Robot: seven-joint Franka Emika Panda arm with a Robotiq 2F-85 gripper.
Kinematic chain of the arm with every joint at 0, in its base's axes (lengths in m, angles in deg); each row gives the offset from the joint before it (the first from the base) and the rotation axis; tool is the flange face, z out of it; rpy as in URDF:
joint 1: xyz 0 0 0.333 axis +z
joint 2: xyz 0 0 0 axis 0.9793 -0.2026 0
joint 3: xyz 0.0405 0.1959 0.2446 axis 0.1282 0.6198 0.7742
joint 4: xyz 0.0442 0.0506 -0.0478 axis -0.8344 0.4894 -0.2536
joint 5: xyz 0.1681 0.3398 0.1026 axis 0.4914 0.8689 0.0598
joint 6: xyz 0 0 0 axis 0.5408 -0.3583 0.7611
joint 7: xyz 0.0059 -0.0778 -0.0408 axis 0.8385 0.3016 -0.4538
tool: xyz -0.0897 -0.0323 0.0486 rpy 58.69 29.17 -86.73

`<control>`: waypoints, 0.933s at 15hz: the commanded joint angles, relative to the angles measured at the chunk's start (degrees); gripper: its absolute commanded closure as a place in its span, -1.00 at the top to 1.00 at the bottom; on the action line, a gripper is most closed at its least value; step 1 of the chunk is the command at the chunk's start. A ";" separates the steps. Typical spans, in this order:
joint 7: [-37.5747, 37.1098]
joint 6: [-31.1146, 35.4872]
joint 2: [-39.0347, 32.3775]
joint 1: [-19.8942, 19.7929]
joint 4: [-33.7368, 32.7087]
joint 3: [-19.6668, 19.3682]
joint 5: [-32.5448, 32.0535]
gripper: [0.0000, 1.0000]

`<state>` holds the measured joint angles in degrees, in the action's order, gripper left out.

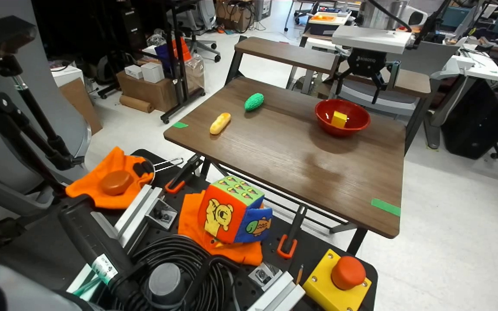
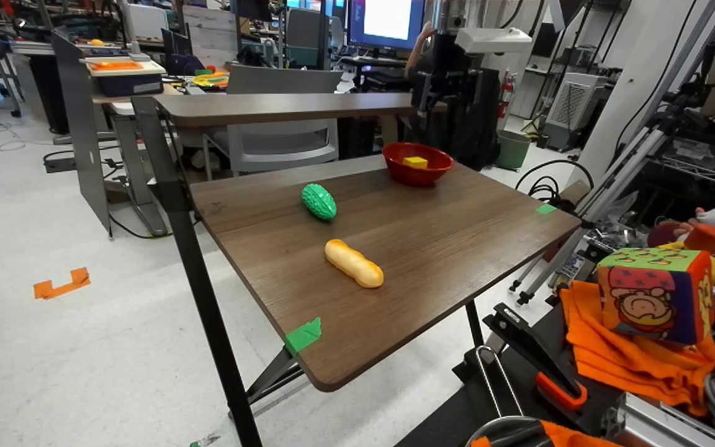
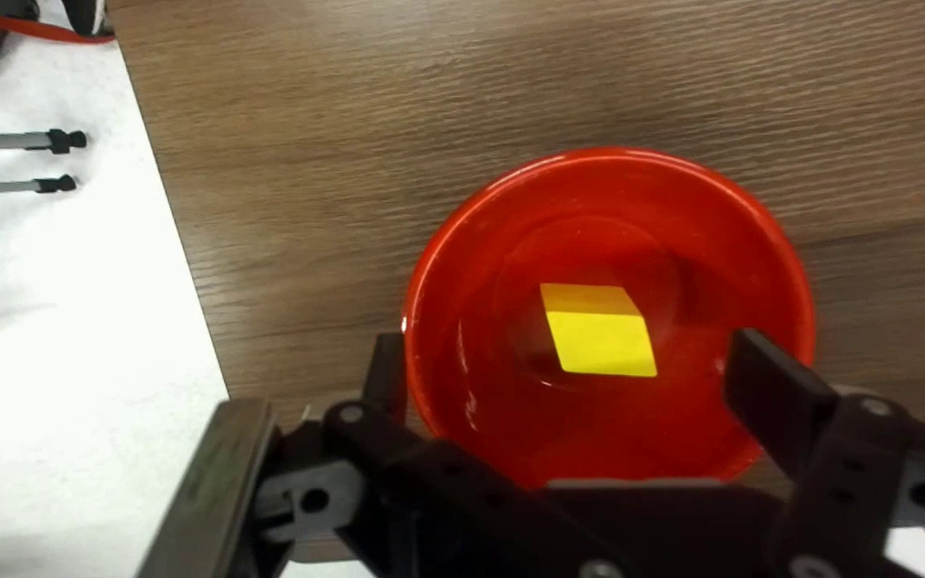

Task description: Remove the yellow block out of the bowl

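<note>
Jaws stand wide apart and hold nothing; the approach seems to be the step in hand.
Over the brown table (image 1: 275, 142), the gripper (image 1: 355, 97) hangs above the red bowl (image 3: 511, 241), and I see no contact between them. Well away from the bowl lie the oblong yellow-orange object (image 1: 220, 124) and, smaller, the green rounded object (image 1: 254, 102). Smallest is the yellow block (image 3: 603, 343), which rests inside the bowl, near the middle of its floor, not yet taken. In my judgement, the next move calls for lowering the jaws with care until the block stands between them, without catching the bowl's edge, and then gripping it.
</note>
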<state>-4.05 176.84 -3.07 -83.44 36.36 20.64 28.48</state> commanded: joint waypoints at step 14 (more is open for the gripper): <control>-0.80 -23.62 -24.29 2.03 -35.10 -0.58 1.87 1.00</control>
<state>-4.61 157.32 -23.24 -81.97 8.61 20.35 29.86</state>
